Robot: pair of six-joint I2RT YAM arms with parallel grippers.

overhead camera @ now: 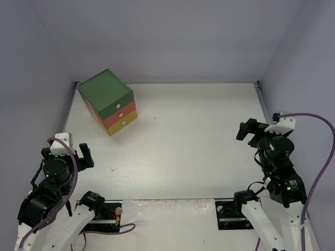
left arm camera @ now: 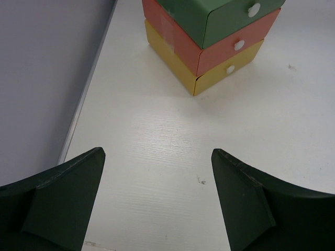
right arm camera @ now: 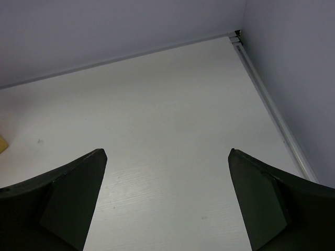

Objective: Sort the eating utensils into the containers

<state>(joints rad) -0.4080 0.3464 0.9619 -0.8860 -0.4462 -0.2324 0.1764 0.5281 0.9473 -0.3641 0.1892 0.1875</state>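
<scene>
Fingers of the left gripper (left arm camera: 157, 152) and the right gripper (right arm camera: 167, 153) gape wide, empty; the three-drawer chest (overhead camera: 107, 99) sits shut.

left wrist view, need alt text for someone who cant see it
A small three-drawer chest, green over orange-red over yellow, all shut, each with a white knob, stands on a white table. The left gripper frames the foreground, open and empty.

Chest (left arm camera: 183, 15) top beyond the left wrist view's upper edge (insides of its 3 shut drawers (left arm camera: 220, 49) out of sight).
</scene>
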